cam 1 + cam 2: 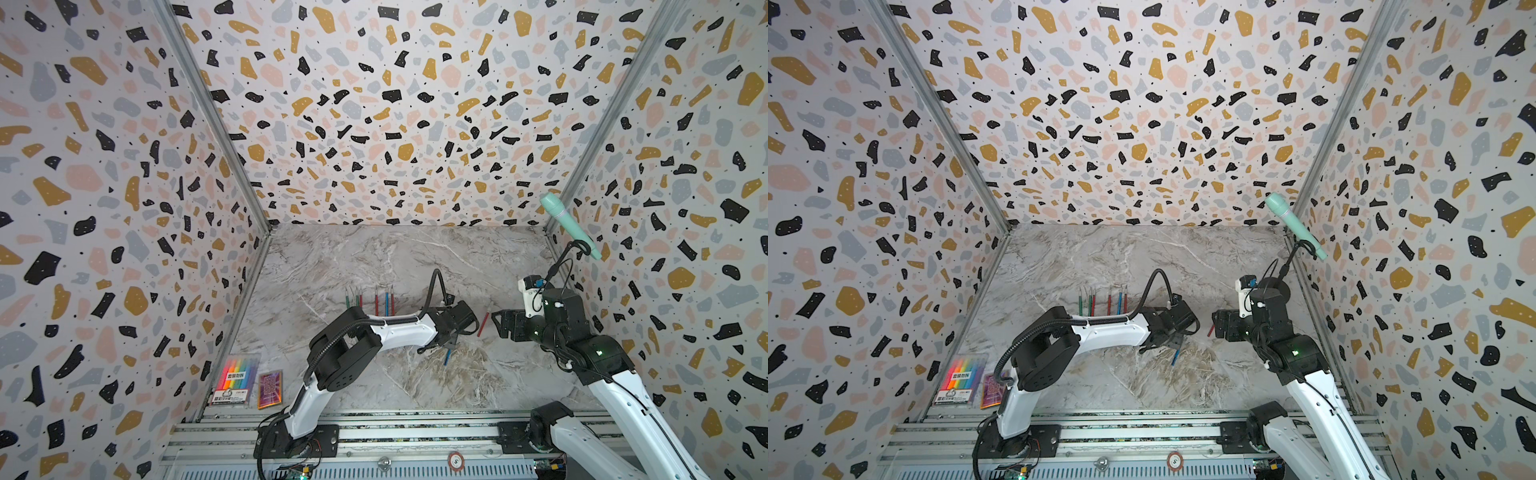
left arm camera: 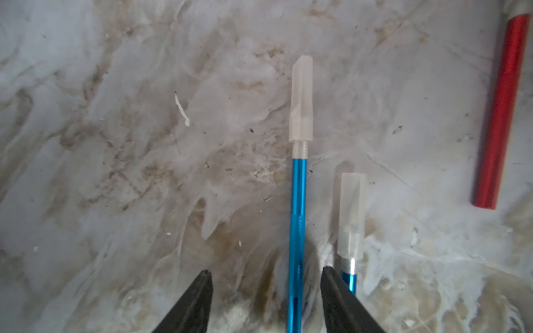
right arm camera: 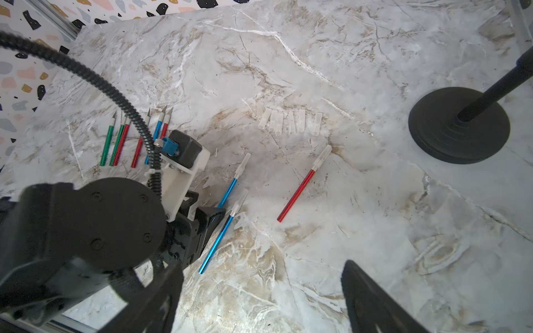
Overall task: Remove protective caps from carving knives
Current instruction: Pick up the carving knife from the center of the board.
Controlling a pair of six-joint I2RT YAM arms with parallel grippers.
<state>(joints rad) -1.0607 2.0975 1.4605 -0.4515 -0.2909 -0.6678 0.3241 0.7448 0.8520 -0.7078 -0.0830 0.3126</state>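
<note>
Between the fingers of my left gripper (image 2: 266, 271) lies a blue carving knife (image 2: 298, 216) with its frosted cap (image 2: 301, 101) on. The jaws stand apart, and the shaft runs close to one finger without being pinched. A second capped blue knife (image 2: 352, 213) lies just outside that finger, and a capped red knife (image 3: 300, 190) lies further off. Several uncapped knives (image 3: 135, 138) lie in a row at the back left, and several loose caps (image 3: 288, 121) lie in a row mid-table. My right gripper (image 3: 262, 263) hangs open and empty over bare marble, right of the red knife (image 1: 483, 324).
A mint-green microphone (image 1: 569, 222) stands on a black stand whose round base (image 3: 458, 127) sits at the back right. A rainbow pen pack (image 1: 235, 380) and a small card (image 1: 270, 388) lie at the front left. Patterned walls close three sides.
</note>
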